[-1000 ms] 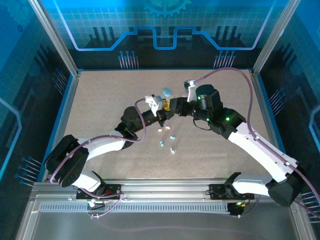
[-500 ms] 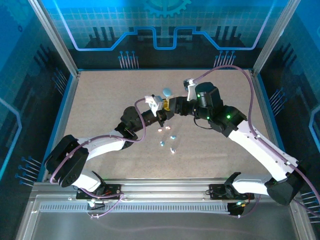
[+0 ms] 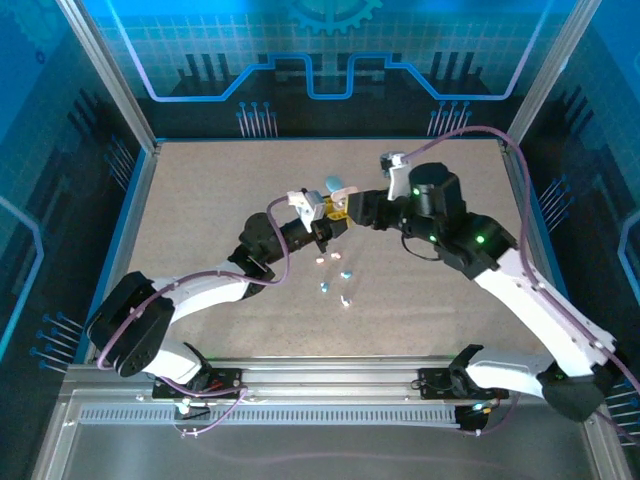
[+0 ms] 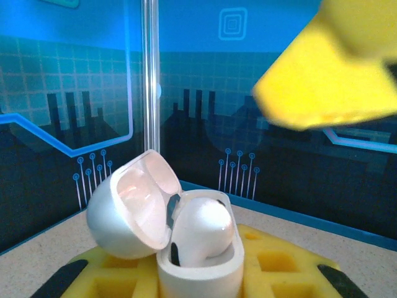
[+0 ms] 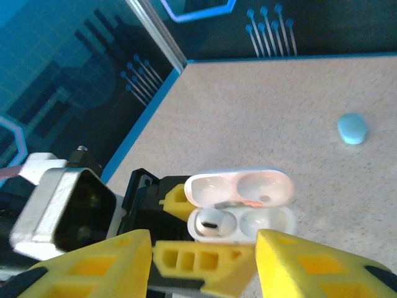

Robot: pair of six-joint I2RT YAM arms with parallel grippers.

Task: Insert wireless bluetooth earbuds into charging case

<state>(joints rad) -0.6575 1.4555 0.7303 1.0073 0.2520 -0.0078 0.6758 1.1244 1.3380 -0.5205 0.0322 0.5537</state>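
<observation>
Left fingers [image 4: 273, 264] clenched on open white charging case [image 4: 198, 276], one earbud [image 4: 203, 226] seated inside; right fingers [image 5: 310, 267] spread, empty, close beside case.

The top camera looks down from high behind the near edge over the whole desk [image 3: 200, 200], while both wrist cameras sit close to the open white case [image 4: 198, 279], left level, right angled downward.

No lettering, number or brand is legible; the blue wall panels [image 3: 330, 60] bear circuit-line patterns, grids, a gear and dark factory-like silhouettes.
</observation>
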